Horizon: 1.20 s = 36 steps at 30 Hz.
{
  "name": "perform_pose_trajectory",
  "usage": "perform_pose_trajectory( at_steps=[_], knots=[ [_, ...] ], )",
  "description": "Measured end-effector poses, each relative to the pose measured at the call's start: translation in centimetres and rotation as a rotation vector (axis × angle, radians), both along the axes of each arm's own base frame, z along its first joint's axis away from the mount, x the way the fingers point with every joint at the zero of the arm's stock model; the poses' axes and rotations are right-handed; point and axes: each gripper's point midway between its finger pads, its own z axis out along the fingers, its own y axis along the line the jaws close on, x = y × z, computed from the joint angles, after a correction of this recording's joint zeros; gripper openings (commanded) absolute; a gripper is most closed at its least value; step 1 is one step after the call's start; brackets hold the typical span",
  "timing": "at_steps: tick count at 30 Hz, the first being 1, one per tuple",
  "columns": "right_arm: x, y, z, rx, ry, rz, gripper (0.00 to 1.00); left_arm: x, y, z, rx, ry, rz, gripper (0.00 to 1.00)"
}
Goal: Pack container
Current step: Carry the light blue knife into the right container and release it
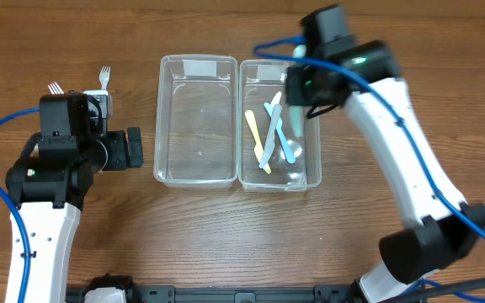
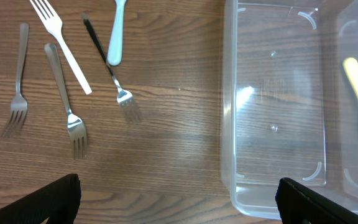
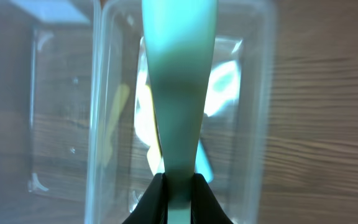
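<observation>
**Overhead view, with 12 o'clock at the far edge of the brown wood-grain counter (image 1: 226, 244).** Two clear rectangular plastic boxes stand side by side at centre. The empty clear container (image 1: 160, 118) is on the 9 o'clock side. The filled clear container (image 1: 318, 143) is on the 3 o'clock side, and a yellow plastic utensil (image 1: 255, 135) lies crossed with a white one and a light blue one on its floor.

The right tool (image 1: 303, 84) hangs over the 12 o'clock end of the filled clear container. Its fingers (image 3: 157, 199) are clamped around the middle of a pale green plastic utensil (image 3: 179, 93), which points down into that box. Its tip does not touch the floor.

The left tool (image 1: 133, 148) sits at 9 o'clock, just beside the empty clear container, with its fingers wide apart and nothing between them. Loose forks lie on the counter toward 10 o'clock: two all-metal forks (image 2: 67, 102), a black-handled fork (image 2: 104, 59) and a white plastic fork (image 2: 61, 40).

**Handling (judged).** The pale green plastic utensil looks light, stiff and smooth. Pinched at one end, it may pivot or slip, so a hold across the flat of the handle suits it best. Each all-metal fork is probably heavier and lies flat and low. It is best taken at mid-handle, across the narrow width, with the fingertips close to the counter.
</observation>
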Motion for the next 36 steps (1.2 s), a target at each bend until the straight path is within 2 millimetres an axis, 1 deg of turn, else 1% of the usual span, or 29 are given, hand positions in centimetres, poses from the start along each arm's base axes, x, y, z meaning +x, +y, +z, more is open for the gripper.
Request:
perform_pose_trajectory(
  at_steps=[1, 4, 5, 7, 9, 10, 11, 16, 18, 20, 22, 23, 24, 25, 26, 28, 29, 31, 33, 34, 35, 36],
  knots=[
    [-0.2, 0.5, -1.6, -0.004, 0.023, 0.009, 0.05, -0.1, 0.0, 0.1, 0.000, -0.003, 0.000, 1.00],
    [-1.1, 0.8, -4.8, -0.010, 0.078, 0.023, 0.09, -0.2, 0.0, 0.3, 0.001, -0.009, 0.000, 1.00],
    [-1.4, 0.7, -5.7, -0.017, 0.093, 0.024, 0.13, -0.3, 0.0, 0.4, 0.000, -0.010, 0.000, 1.00],
    [-1.9, 0.6, -6.7, -0.023, 0.113, 0.028, 0.22, -0.3, 0.0, 0.5, 0.001, -0.013, 0.000, 1.00],
    [-2.0, 0.5, -7.2, -0.024, 0.121, 0.030, 0.41, -0.4, 0.0, 0.4, 0.000, -0.010, 0.000, 1.00],
    [-2.0, 0.6, -7.2, -0.021, 0.118, 0.028, 0.48, -0.5, 0.0, 0.4, 0.000, -0.006, 0.000, 1.00],
    [-1.8, 0.6, -7.1, -0.024, 0.109, 0.046, 0.52, -0.6, 0.0, 0.3, 0.000, -0.001, 0.000, 1.00],
    [-1.7, 0.7, -7.0, -0.025, 0.104, 0.054, 0.56, -0.9, 0.0, 0.2, 0.000, 0.011, 0.000, 1.00],
    [-1.5, 0.8, -6.6, -0.022, 0.096, 0.058, 0.55, -1.2, -0.1, 0.4, 0.000, 0.012, 0.000, 1.00],
    [-1.2, 0.9, -5.4, -0.017, 0.080, 0.062, 0.56, -1.6, -0.1, 0.9, 0.000, 0.006, 0.000, 1.00],
    [-0.4, 1.2, -3.1, -0.002, 0.035, 0.062, 0.57, -1.9, -0.1, 1.8, 0.000, -0.002, 0.000, 1.00],
    [0.0, 1.3, -2.1, 0.004, 0.016, 0.061, 0.59, -2.1, -0.1, 2.2, 0.000, -0.005, 0.000, 1.00],
    [0.5, 1.3, -0.6, 0.013, -0.015, 0.053, 0.62, -2.4, -0.1, 2.9, 0.001, -0.013, 0.000, 1.00],
    [0.9, 1.2, 0.7, 0.021, -0.042, 0.043, 0.66, -2.6, -0.1, 3.5, 0.001, -0.019, 0.000, 1.00],
    [1.4, 0.8, 2.3, 0.025, -0.074, 0.026, 0.71, -2.8, -0.1, 4.4, 0.003, -0.032, 0.001, 1.00],
    [2.3, -0.7, 5.4, 0.035, -0.138, -0.031, 0.87, -3.3, 0.0, 6.0, 0.011, -0.054, 0.006, 1.00],
    [2.6, -1.9, 6.8, 0.041, -0.168, -0.066, 0.91, -3.6, 0.2, 6.9, 0.018, -0.066, 0.012, 1.00],
    [2.5, -5.3, 9.5, 0.055, -0.217, -0.162, 0.91, -4.0, 0.8, 8.6, 0.036, -0.094, 0.050, 1.00],
    [1.7, -8.9, 11.1, 0.058, -0.236, -0.250, 0.93, -4.0, 1.4, 9.9, 0.053, -0.128, 0.086, 1.00],
    [1.0, -11.4, 11.9, 0.055, -0.240, -0.312, 0.93, -4.0, 1.8, 10.6, 0.065, -0.147, 0.113, 1.00],
    [0.3, -13.1, 12.3, 0.050, -0.237, -0.354, 0.93, -4.0, 2.1, 11.0, 0.075, -0.160, 0.130, 1.00],
    [-1.2, -16.5, 12.6, 0.037, -0.211, -0.443, 0.93, -4.0, 2.4, 11.2, 0.084, -0.170, 0.147, 1.00]
  ],
)
